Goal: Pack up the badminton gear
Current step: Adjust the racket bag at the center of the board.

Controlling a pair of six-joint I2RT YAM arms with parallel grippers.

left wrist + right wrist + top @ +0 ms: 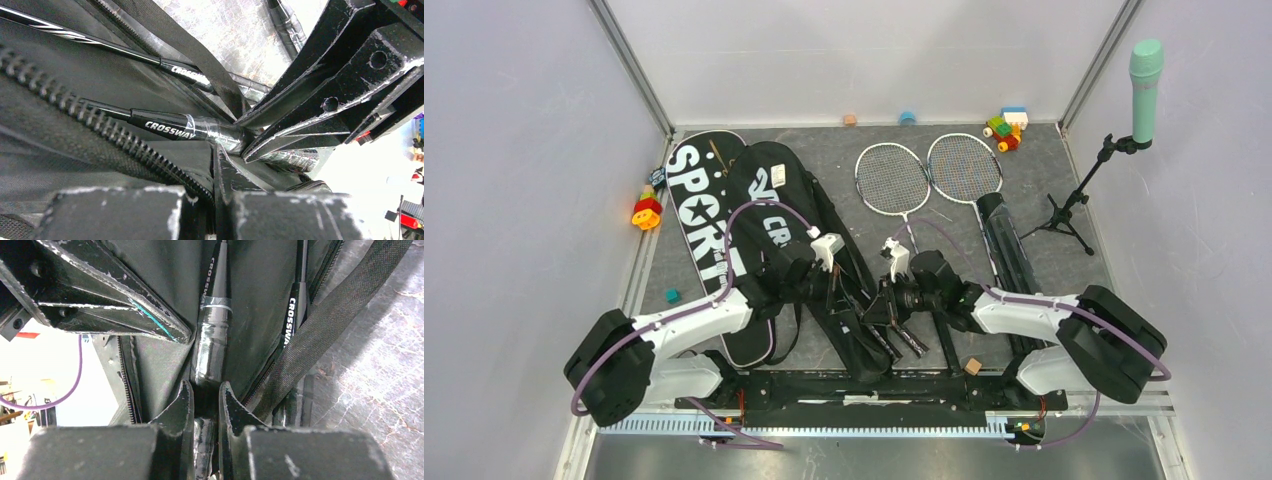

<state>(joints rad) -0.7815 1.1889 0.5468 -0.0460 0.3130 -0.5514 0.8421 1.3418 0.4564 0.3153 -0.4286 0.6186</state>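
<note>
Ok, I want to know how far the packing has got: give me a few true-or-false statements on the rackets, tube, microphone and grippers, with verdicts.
1. Two loose rackets lie on the table beyond the arms. True.
2. The right gripper is shut on a racket handle whose shaft runs into the CROSSWAY bag. True.
3. The black tube is packed inside the SPORT bag. False: it lies on the table, right of the loose rackets.
4. The microphone lies flat. False: it is upright on its stand.
5. The left gripper is wide open. False: it is shut, apparently pinching the CROSSWAY bag's edge.
</note>
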